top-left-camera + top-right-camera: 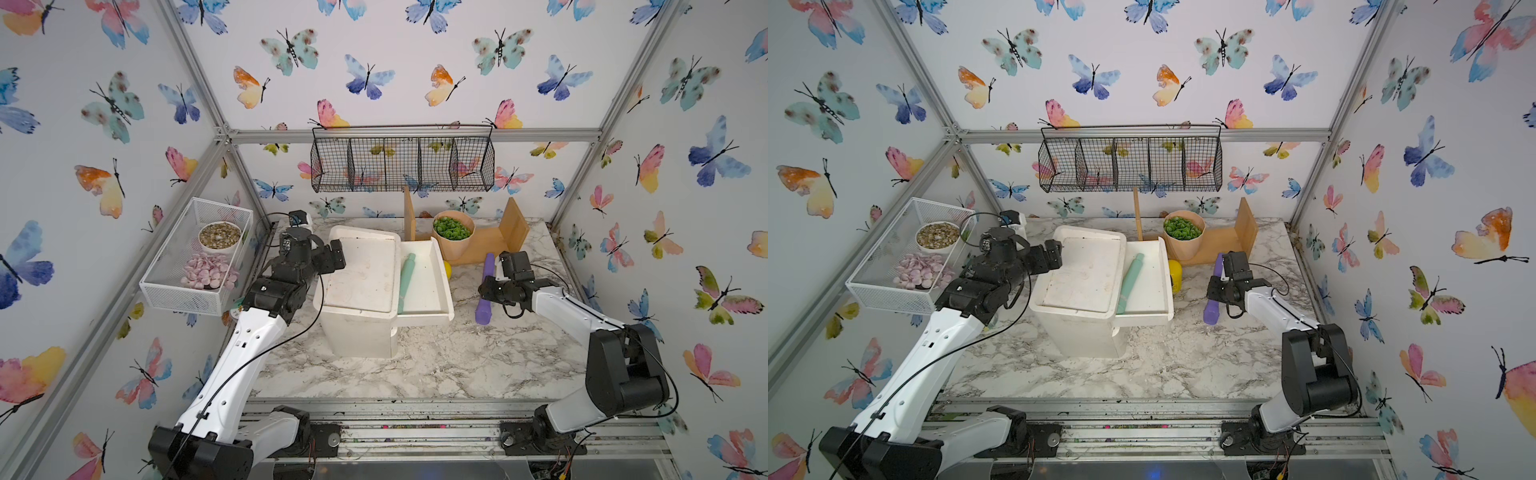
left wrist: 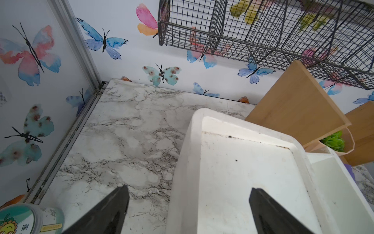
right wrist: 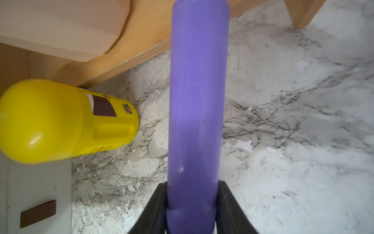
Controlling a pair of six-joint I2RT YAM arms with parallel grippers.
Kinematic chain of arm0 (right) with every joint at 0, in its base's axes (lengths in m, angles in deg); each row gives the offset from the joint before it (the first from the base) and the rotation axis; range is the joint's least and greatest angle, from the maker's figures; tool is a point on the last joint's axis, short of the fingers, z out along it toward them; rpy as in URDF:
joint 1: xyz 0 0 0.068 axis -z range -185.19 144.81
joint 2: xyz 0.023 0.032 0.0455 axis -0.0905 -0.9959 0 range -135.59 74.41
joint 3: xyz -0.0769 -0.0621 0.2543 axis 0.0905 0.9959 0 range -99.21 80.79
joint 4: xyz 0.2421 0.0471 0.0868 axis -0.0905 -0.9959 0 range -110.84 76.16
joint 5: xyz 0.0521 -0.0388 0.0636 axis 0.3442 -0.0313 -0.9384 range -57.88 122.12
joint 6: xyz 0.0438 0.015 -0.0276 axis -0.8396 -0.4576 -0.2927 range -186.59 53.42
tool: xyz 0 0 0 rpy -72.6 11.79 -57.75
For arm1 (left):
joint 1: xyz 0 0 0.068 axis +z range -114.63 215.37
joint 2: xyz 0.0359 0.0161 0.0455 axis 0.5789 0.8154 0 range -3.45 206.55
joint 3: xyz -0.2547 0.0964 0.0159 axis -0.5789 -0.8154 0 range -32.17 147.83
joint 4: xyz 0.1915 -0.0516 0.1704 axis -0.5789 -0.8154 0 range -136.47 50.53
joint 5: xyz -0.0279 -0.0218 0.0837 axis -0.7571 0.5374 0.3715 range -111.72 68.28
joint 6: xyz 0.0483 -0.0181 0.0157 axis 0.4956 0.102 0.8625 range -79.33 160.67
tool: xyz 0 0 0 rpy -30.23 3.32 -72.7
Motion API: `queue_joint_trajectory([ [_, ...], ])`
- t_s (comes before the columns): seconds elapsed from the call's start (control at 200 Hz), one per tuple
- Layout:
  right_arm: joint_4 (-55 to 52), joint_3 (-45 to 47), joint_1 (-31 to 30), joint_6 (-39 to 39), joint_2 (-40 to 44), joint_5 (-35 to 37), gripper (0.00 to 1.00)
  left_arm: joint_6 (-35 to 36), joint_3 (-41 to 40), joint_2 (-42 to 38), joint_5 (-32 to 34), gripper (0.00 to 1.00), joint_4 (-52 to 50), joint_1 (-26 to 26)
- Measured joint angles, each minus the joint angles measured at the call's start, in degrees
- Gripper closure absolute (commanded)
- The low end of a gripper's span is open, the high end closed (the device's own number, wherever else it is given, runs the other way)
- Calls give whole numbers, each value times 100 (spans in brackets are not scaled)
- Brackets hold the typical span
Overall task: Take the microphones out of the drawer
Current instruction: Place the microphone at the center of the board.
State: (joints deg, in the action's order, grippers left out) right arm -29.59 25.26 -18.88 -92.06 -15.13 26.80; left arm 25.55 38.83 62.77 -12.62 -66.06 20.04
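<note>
The microphone (image 1: 486, 309) (image 1: 1212, 311) (image 3: 198, 91) is a long purple cylinder. It is outside the drawer, over the marble table to the right of it. My right gripper (image 1: 490, 286) (image 1: 1219, 286) (image 3: 193, 186) is shut on it, one black finger on each side. The white drawer (image 1: 440, 291) (image 1: 1160, 286) stands pulled out to the right of its white cabinet (image 1: 361, 270). A teal rod (image 1: 405, 278) lies in the drawer. My left gripper (image 1: 338, 257) (image 1: 1057, 253) (image 2: 189, 188) is open and holds nothing, straddling the cabinet's left top rim.
A yellow bottle (image 1: 447, 269) (image 3: 60, 121) lies between the drawer and the microphone. Behind it are a wooden shelf (image 1: 490, 241) and a pot of green plants (image 1: 453, 232). A black wire basket (image 1: 403, 166) hangs on the back wall. A white mesh tray (image 1: 166, 291) sits far left.
</note>
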Motion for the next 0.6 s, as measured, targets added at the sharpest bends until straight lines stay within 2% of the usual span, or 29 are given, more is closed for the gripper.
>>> queue_joint_trajectory([
  [0.41, 76, 13, 0, 22, -874, -264, 83, -37, -90, -17, 7, 2, -24, 35],
  [0.601, 35, -61, 2, 11, -992, -348, 77, -35, -129, -39, 7, 2, -26, 35],
])
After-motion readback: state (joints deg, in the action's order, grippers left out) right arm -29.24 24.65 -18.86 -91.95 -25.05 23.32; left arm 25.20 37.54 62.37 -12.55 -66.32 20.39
